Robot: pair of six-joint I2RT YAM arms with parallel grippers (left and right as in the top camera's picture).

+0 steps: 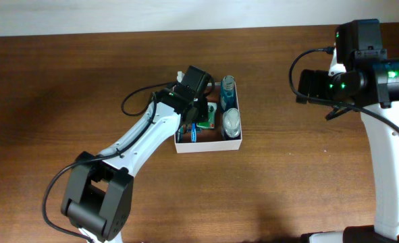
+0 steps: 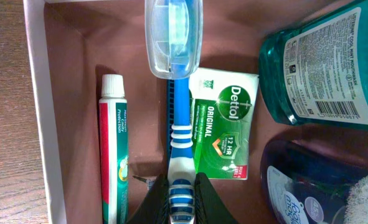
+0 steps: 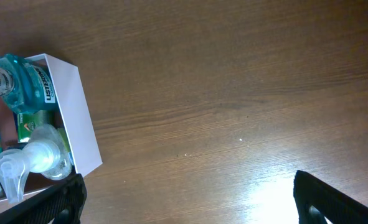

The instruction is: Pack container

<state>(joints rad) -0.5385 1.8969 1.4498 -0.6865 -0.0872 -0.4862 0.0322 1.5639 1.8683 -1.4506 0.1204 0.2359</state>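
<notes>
The container (image 1: 209,146) is a white-walled box with a reddish-brown floor (image 2: 71,56), standing mid-table. My left gripper (image 2: 182,182) reaches into it (image 1: 194,111), shut on the handle of a blue and white toothbrush (image 2: 179,112) with a clear head cap. Beside the brush lie a toothpaste tube (image 2: 113,149) and a green Dettol soap (image 2: 224,124). A teal mouthwash bottle (image 2: 317,62) and a dark blue pump bottle (image 2: 308,186) fill the other side. My right gripper (image 3: 187,193) is open over bare table, right of the container (image 3: 78,118).
Brown wooden table (image 1: 84,88) surrounds the container on all sides. The right arm (image 1: 361,74) stands at the far right, well apart from the box. The left arm (image 1: 138,142) stretches from the front left to the box.
</notes>
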